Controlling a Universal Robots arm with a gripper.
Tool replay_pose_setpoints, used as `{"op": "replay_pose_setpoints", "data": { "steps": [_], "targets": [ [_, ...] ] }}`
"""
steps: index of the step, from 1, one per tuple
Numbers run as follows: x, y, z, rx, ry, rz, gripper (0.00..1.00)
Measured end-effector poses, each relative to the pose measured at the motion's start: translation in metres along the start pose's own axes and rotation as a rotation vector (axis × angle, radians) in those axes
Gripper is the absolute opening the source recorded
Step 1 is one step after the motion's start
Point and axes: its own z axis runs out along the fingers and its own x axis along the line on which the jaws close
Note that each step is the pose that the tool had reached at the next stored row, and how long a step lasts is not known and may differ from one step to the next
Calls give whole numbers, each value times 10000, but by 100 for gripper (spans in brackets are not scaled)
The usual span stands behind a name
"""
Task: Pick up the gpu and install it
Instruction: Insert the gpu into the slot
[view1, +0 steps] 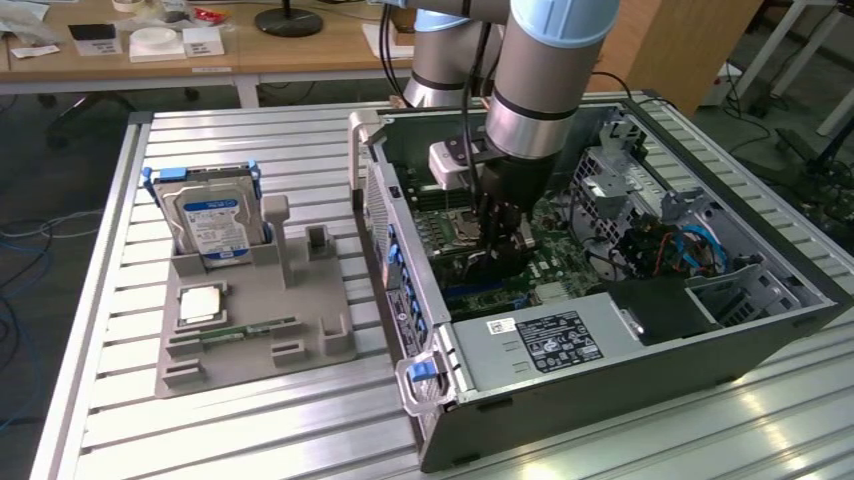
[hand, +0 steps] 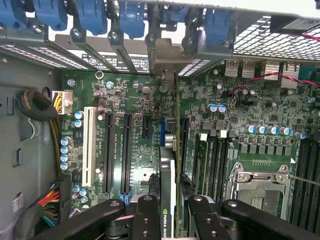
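Grey case (view1: 627, 340) walls and the arm (view1: 534, 90) hide much of the board in the exterior view; the gripper (view1: 497, 262) reaches down inside, its tips lost in shadow. Outside, on the exterior view's left, 1 hard drive (view1: 211, 222) stands in a grey holder (view1: 254, 330), with 1 memory stick (view1: 247, 330) lying in it.

From the wrist view, the gripper (hand: 169, 212) is partly closed, 2 black fingers (hand: 146, 217) clamping the gpu (hand: 168, 190) edge-on, its lower part cut off. The card stands upright over the motherboard (hand: 220, 150), beside 2 long black slots (hand: 117, 152) and 1 white slot (hand: 89, 145).
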Motion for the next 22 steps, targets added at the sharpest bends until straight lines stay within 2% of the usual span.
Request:
{"op": "replay_pose_setpoints", "data": {
  "steps": [5, 8, 9, 10, 12, 13, 19, 20, 22],
  "targets": [
    [2, -1, -9, 0, -1, -1, 26],
    [5, 1, -11, 25, 2, -2, 26],
    [5, 3, -11, 61, 4, -3, 26],
    [5, 6, -10, 138, 7, -5, 26],
    [5, 17, -7, 346, 13, -14, 26],
    [5, 27, -7, 432, 14, -16, 26],
    [1, 105, -8, 647, 21, -22, 26],
    [1, 114, -9, 672, 22, -23, 26],
    [1, 114, -9, 673, 22, -23, 26]
  ]
}}
